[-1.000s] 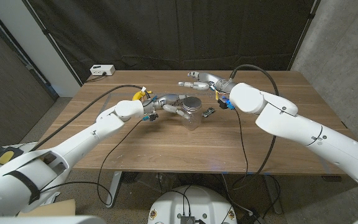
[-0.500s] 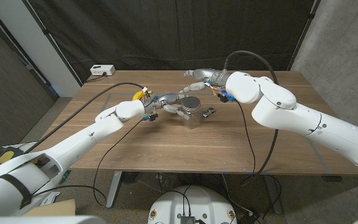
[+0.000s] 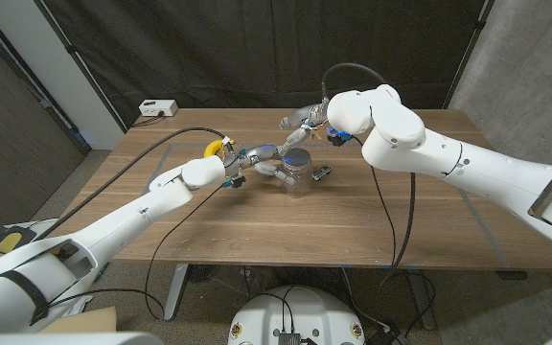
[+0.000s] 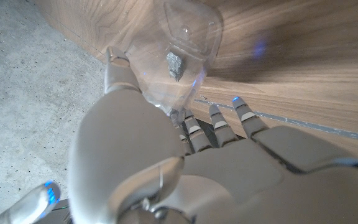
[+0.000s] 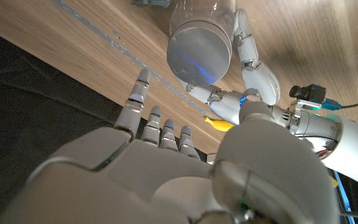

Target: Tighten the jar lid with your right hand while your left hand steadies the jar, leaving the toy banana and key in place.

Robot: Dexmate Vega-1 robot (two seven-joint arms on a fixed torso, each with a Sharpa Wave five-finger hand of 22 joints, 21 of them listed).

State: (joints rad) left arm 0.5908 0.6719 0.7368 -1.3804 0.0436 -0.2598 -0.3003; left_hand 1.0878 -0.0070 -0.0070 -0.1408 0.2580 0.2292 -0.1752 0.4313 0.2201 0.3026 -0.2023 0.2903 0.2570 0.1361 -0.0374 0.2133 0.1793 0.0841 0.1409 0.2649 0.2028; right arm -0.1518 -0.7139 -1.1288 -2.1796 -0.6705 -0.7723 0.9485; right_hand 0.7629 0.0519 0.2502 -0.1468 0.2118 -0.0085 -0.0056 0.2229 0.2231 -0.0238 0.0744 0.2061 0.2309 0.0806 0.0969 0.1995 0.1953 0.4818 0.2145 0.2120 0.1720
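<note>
A clear glass jar [image 3: 297, 182] with a grey metal lid [image 3: 297, 159] stands upright mid-table. My left hand [image 3: 260, 161] grips its side, fingers [image 5: 252, 59] wrapped around the glass just below the lid [image 5: 201, 50]. My right hand [image 3: 301, 121] hovers behind and above the jar with fingers [image 5: 143, 102] spread, apart from the lid and holding nothing. The yellow toy banana [image 3: 215, 147] lies behind my left wrist and appears again [image 5: 219, 123] in the right wrist view. The small dark key [image 3: 321, 172] lies just right of the jar, also visible through the glass [image 4: 174, 62].
A white box [image 3: 156, 108] sits at the table's far left corner. Black cables [image 3: 175, 206] trail over the table's left side and another [image 3: 386, 211] hangs from my right arm. Bare wood [image 3: 353, 230] stretches in front of the jar.
My right arm has swung inward and its elbow has risen, keeping the hand behind the jar. The left hand, jar, banana and key have stayed put.
</note>
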